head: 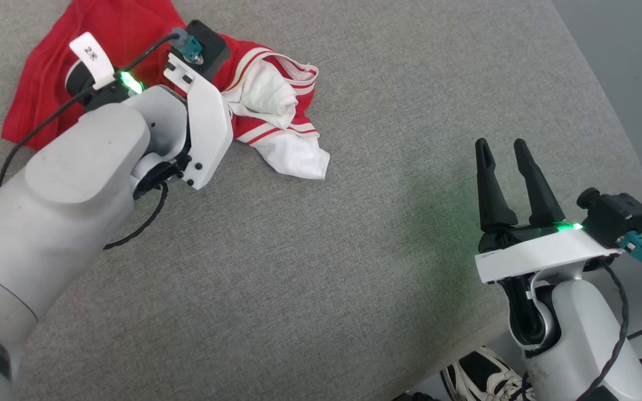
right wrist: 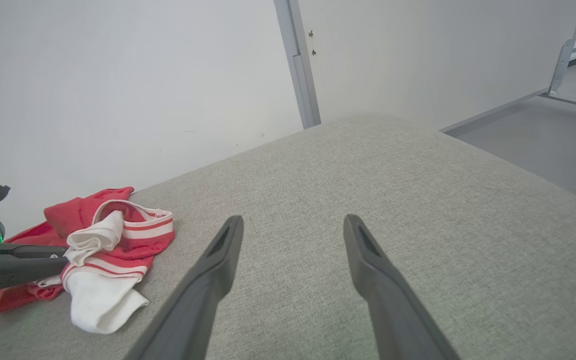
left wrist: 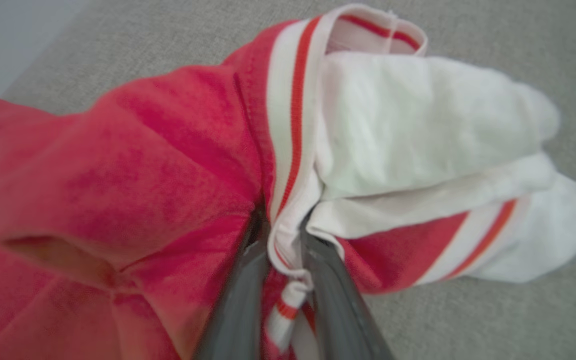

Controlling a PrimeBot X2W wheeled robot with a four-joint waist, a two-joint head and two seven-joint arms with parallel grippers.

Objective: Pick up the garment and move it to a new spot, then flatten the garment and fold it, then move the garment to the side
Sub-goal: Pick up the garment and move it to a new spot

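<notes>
Garment (head: pixel 115 39) lies crumpled at far-left of grey cushion (head: pixel 354 250). Red body is bunched, w/ a white sleeve and striped trim folded on top; another white sleeve spills toward cushion's middle. L gripper (left wrist: pixel 285 235) is on it, fingers nearly together, pinching a fold of white-and-red trim where red cloth meets white sleeve. A bit of trim pokes down between the fingers.

Head view: L arm (head: pixel 76 184) covers garment's middle and its fingers are hidden behind the wrist. Cable (head: pixel 37 125) w/ white tag (head: pixel 92 55) runs over the red cloth.

R gripper (head: pixel 502 146) is well apart from garment, near cushion's right edge. Its fingers are spread wide, holding nothing, tips over bare cushion; they don't touch it.

R wrist view: garment at far left w/ L fingers going into it sideways. White wall (right wrist: pixel 118 75) and grey post (right wrist: pixel 298 65) stand behind cushion. Shoe (head: pixel 482 373) sits on floor by cushion's near edge, beside R arm.
</notes>
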